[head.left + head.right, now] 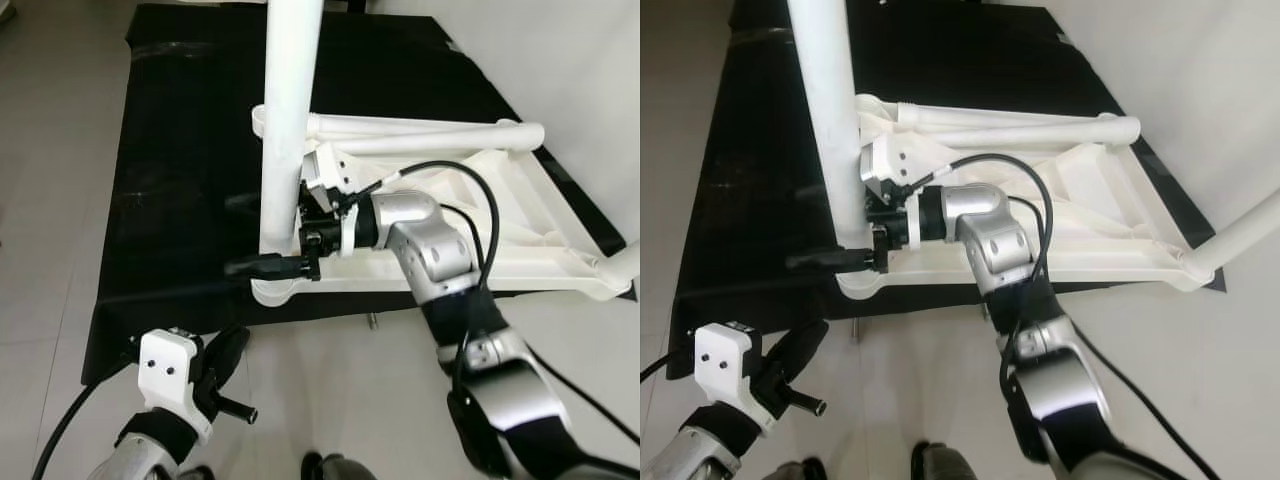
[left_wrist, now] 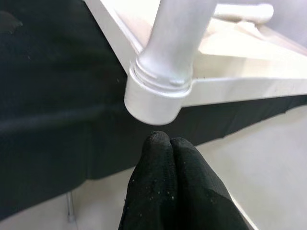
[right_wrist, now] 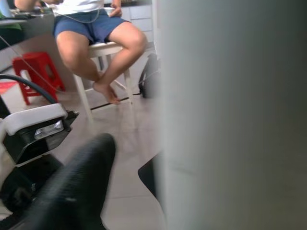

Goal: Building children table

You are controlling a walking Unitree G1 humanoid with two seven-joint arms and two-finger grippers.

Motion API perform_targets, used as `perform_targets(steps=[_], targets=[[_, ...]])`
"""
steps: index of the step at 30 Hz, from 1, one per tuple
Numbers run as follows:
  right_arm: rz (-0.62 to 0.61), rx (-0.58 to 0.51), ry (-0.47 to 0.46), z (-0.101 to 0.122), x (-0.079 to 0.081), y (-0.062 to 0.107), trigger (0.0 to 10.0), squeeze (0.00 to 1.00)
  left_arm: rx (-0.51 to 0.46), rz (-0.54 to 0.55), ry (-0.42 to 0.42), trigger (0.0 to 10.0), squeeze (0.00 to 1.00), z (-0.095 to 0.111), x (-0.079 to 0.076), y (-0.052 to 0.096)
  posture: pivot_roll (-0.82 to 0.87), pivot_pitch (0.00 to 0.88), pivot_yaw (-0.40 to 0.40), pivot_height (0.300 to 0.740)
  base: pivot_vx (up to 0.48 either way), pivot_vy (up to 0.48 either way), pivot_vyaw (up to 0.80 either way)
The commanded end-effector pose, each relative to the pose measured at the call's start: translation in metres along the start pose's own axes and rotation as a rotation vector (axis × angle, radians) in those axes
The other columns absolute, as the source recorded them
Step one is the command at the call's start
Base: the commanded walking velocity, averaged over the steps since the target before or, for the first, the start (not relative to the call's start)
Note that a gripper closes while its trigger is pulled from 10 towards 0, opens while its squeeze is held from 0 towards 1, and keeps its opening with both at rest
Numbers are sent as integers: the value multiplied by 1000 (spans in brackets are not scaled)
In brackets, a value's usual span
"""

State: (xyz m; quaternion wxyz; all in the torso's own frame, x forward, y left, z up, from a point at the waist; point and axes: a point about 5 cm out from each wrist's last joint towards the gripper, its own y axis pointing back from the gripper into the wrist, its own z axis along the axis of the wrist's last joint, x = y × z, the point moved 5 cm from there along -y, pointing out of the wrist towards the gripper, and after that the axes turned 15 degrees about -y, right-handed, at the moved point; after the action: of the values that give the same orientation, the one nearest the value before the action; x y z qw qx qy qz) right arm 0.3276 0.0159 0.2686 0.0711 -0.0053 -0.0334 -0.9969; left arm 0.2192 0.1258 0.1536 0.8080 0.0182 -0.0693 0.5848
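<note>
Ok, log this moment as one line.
right gripper: around upright table leg | left gripper: shut, idle | table frame: upside down on black mat

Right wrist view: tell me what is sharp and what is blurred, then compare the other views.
Right wrist view: the white leg is a close, featureless blur, the black finger soft, the seated person sharper. Left wrist view: fingers and leg socket crisp. Eye views: sharp, evenly lit, black mat nearly detailless.

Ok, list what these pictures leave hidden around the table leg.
- Leg: top cut off by the eye views' upper edge.
- Right claw: far finger hidden behind the leg, so its grip is unclear.
- Leg socket: thread seating inside it is hidden.
- Right wrist view: leg blurred.
</note>
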Motion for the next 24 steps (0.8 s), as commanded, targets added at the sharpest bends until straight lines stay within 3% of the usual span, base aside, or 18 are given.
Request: perform_targets(steps=[1, 11, 13, 15, 16, 19, 22, 23, 24], targets=[[44, 16, 2, -2, 0, -7, 0, 0, 24, -12, 12, 10000, 0, -2, -5, 4, -44, 294, -156, 740, 0, 0, 0], [60, 15, 25, -2, -7, 7, 0, 0, 36, -14, 17, 10000, 0, -2, -6, 6, -53, 287, -150, 740, 0, 0, 0], [35, 8, 31, -1, -9, 14, 0, 0, 37, -14, 17, 10000, 0, -2, -6, 5, -62, 278, -149, 740, 0, 0, 0], [-48, -19, 61, 2, -12, 33, 0, 0, 35, -16, 16, 10000, 0, -3, -5, 4, -74, 268, -149, 740, 0, 0, 0], [-48, -19, 61, 2, -12, 33, 0, 0, 35, -16, 16, 10000, 0, -3, -5, 4, -74, 268, -149, 740, 0, 0, 0], [-301, -85, 69, 1, -14, 68, 0, 0, 28, -17, 10, 10000, 0, -5, -1, 0, -99, 249, -153, 740, 0, 0, 0], [-334, -96, 65, 0, -13, 72, 0, 0, 28, -16, 9, 10000, 0, -5, -1, -1, -99, 249, -153, 740, 0, 0, 0], [-559, -164, -35, -14, -23, 68, 0, 0, 27, -17, 5, 10000, 0, -6, 2, -2, -126, 228, -145, 740, 0, 0, 0], [-974, -102, -99, -53, -32, 83, 0, 0, 25, -16, 0, 10000, 0, -7, 6, -5, -146, 219, -134, 740, 0, 0, 0]])
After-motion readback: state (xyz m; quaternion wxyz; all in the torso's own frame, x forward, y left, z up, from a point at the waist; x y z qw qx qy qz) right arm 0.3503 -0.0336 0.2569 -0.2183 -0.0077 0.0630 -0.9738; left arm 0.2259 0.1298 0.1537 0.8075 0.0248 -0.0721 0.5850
